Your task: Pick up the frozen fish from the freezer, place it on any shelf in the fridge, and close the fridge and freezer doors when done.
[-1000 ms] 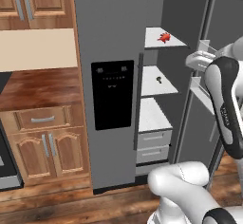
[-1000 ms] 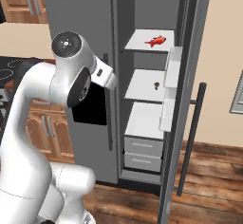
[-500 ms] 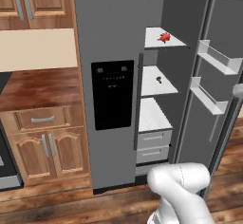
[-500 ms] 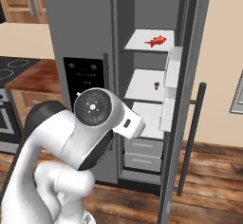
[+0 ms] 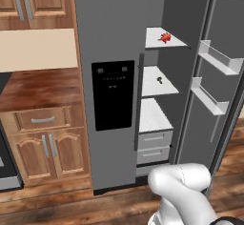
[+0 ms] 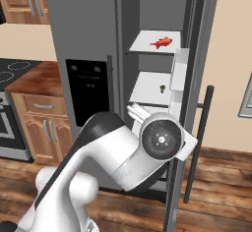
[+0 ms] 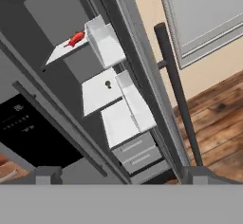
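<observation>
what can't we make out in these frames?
- The compartment behind the closed dispenser door: contents hidden in all views.
- Small dark item on the middle shelf: too small to identify.
- Drawers: blocked by the arm in the right base view.
- Frozen fish: only a red blob in the hand view.
- Claw: just the tips show, spread wide, holding nothing.

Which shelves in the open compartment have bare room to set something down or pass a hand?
The lowest shelf, above the drawers, is entirely bare. The middle shelf has free patches around the small dark item. The top shelf is bare left of the frozen fish. Tightest on the hinge side, beside the door bins.
</observation>
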